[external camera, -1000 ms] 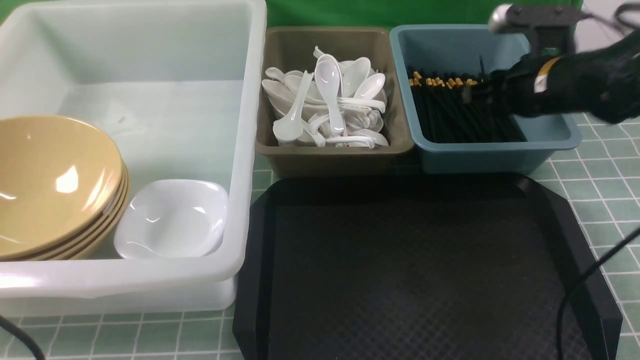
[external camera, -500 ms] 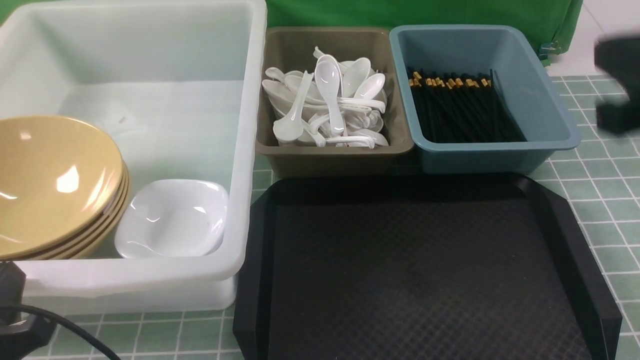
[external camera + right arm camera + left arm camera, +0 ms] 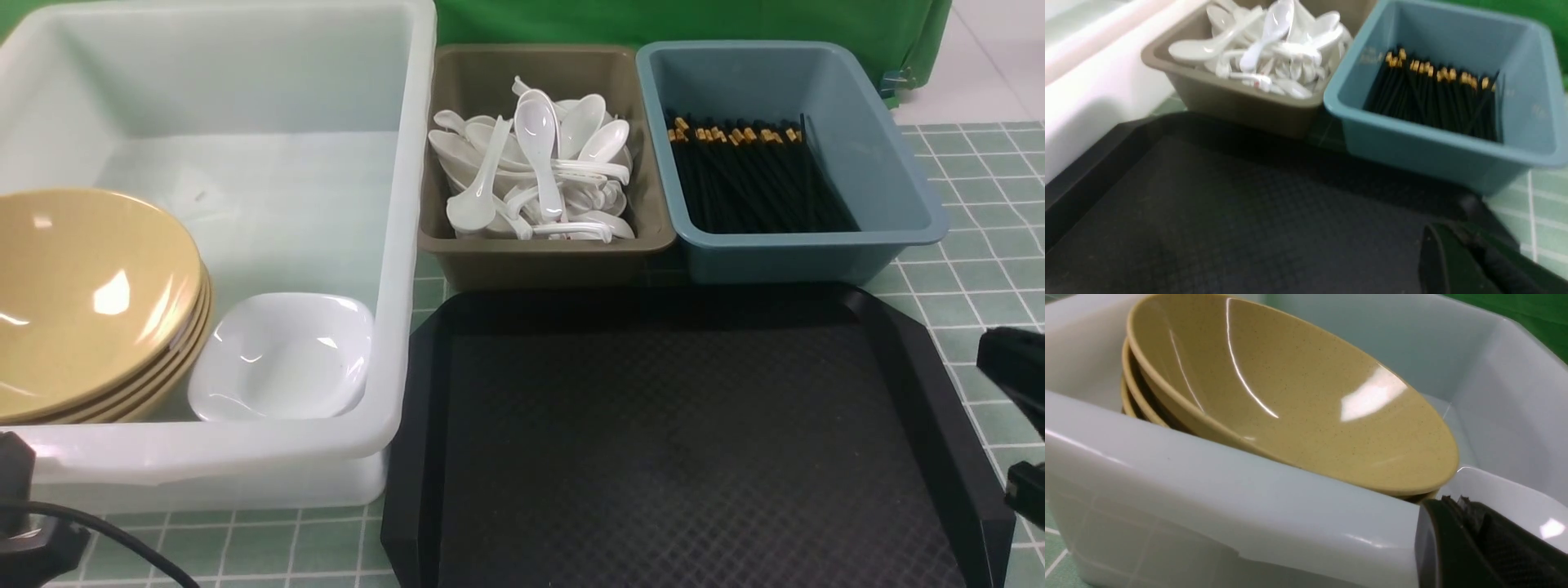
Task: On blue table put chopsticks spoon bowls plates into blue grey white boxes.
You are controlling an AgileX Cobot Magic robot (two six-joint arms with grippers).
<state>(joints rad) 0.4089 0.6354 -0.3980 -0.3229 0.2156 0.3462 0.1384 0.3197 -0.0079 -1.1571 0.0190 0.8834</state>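
Note:
A stack of tan bowls point(image 3: 86, 302) leans in the near left of the large white box point(image 3: 245, 457), with a white plate point(image 3: 282, 355) beside it. Several white spoons point(image 3: 535, 167) fill the grey box point(image 3: 543, 257). Black chopsticks point(image 3: 755, 184) with gold bands lie in the blue box point(image 3: 788, 253). All boxes stand on the blue table point(image 3: 967, 273). My left gripper point(image 3: 1455, 500) is shut and empty, just outside the white box's near wall, close to the bowls point(image 3: 1290, 404). My right gripper point(image 3: 1447, 228) is shut and empty over the black tray's right corner, short of the blue box point(image 3: 1437, 134).
A flat black tray point(image 3: 678, 441) with nothing on it lies in front of the grey and blue boxes. Green cloth point(image 3: 694, 20) hangs behind the boxes. A cable point(image 3: 122, 543) and part of my left arm point(image 3: 16, 523) sit at the near left corner.
My right arm has pulled back from over the blue box to the near right edge, and its jaws have shut. Part of my left arm has come into view at the near left.

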